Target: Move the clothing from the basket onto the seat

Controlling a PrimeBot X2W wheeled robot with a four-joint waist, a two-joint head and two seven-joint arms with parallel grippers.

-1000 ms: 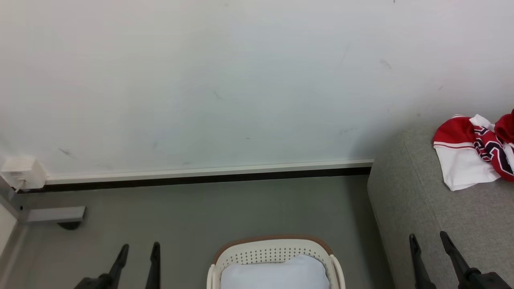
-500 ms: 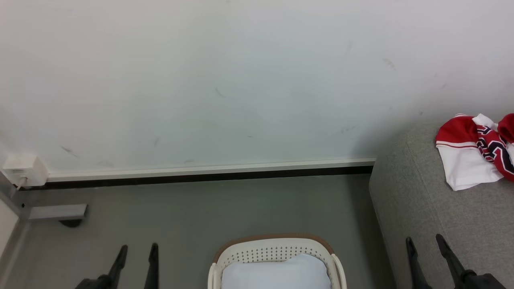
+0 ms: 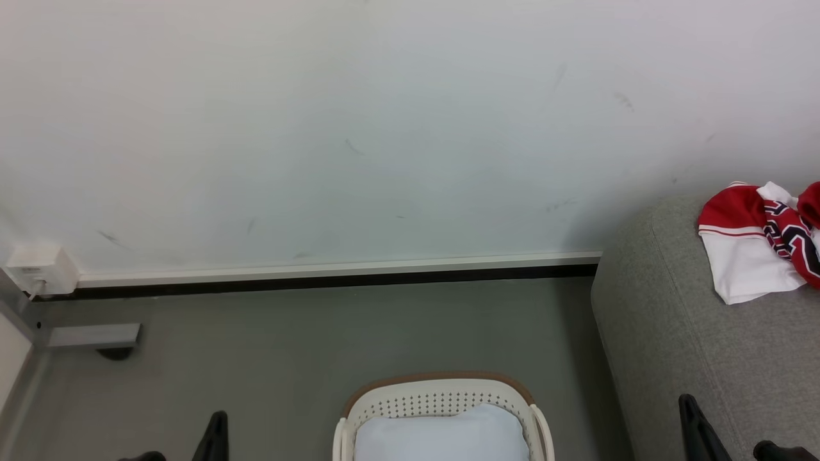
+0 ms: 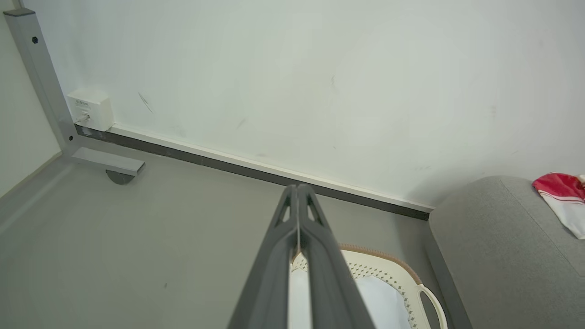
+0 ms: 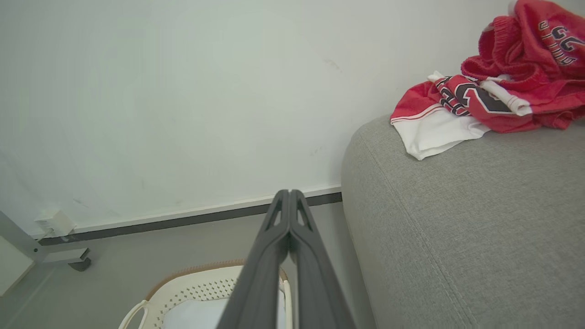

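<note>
Seeing clothing (image 5: pixel 493 91) on the seat (image 5: pixel 457 228), cloth (image 3: pixel 442 435) in the basket (image 3: pixel 435 389). Got left hand (image 4: pixel 297 188) and right hand (image 5: pixel 289 193) pinched closed, empty.

Even soft light — sharp, wrist views warped

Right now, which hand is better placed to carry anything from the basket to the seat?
Probably the right hand: it sits beside the seat, where the clothing lies, with the basket just left. The left hand is on the basket's far side.
</note>
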